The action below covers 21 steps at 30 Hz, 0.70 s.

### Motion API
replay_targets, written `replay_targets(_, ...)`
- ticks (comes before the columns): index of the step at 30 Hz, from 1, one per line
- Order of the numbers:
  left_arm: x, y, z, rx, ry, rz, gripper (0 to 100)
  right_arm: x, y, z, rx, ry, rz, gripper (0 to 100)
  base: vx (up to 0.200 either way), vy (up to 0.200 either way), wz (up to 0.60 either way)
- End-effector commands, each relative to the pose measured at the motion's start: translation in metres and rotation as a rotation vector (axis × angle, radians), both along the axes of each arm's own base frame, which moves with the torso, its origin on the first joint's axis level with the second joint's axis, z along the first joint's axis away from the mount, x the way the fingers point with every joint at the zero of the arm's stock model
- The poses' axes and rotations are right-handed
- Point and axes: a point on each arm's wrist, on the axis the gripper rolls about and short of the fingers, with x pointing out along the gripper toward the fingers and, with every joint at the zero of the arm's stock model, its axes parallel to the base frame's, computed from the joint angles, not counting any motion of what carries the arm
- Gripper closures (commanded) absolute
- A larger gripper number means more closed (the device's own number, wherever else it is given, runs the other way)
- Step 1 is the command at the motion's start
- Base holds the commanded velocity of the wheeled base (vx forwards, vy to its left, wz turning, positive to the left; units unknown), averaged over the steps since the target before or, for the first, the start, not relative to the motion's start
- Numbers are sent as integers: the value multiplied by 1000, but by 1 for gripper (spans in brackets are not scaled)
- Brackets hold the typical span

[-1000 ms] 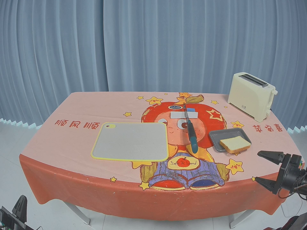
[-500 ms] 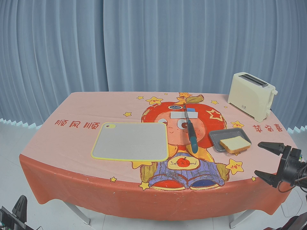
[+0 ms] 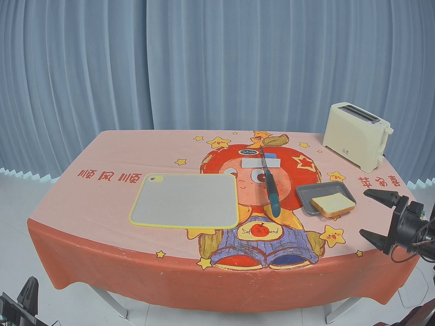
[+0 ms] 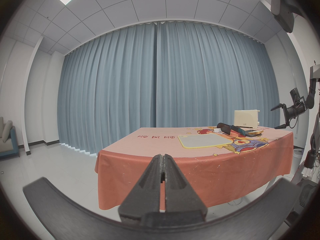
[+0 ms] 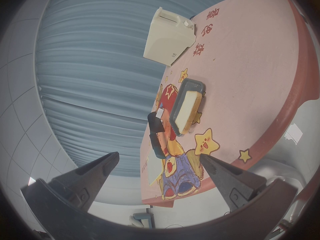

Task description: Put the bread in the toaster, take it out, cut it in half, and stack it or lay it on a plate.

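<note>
As bread (image 3: 333,203) lies on plate (image 3: 312,192), right pincer (image 3: 363,212) agape beside table (image 3: 113,155)

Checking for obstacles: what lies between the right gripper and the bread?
Nothing but bare tablecloth separates the right gripper from the bread, as the head view shows.

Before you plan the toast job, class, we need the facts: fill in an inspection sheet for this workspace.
Surface: table under a cartoon cloth.
Job's things: bread lies on a grey tray, near right; toaster at the far right; knife mid-table, blade pointing away; cutting board to its left.
Clutter: white strip under the knife blade.
Claws: right claw open, beside the table's near right edge; left claw shut, low, off the near left corner.
Cables: what looks like a dark cord behind the toaster.
Surroundings: blue curtain behind; pale floor.
</note>
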Motion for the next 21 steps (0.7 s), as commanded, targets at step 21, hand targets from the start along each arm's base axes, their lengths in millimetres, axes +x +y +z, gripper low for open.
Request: replay_targets(21, 1, 0, -5, 0, 16, 0, 100, 31, 2, -18, -3, 45, -13, 0, 0, 0, 0)
